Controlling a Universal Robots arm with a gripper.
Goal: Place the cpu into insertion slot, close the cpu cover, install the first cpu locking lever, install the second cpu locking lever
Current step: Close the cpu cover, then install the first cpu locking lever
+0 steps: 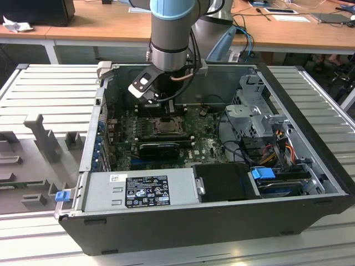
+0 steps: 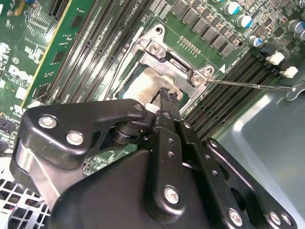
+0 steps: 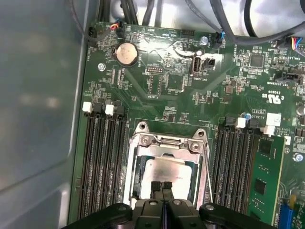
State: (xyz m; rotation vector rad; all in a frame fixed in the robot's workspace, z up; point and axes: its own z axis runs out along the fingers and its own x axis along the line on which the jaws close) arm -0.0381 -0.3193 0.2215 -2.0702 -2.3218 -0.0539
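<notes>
The cpu sits flat in the insertion slot, framed by the cpu cover, which lies down over its edges. The hand is pinched narrow, its two fingertips together with nothing between them, poised over one edge of the chip's pale lid; whether they touch it I cannot tell. I judge the chip light, stiff and slick, with a fragile underside, so it is best held by opposite edges and never pressed hard; the cover looks like thin, springy sheet metal. A thin wire lever runs just beside the cover and looks unlatched. Long black memory slots flank the socket on both sides, with a green memory module further out. The grey case wall and cables hem in the motherboard, leaving little room to swing.
</notes>
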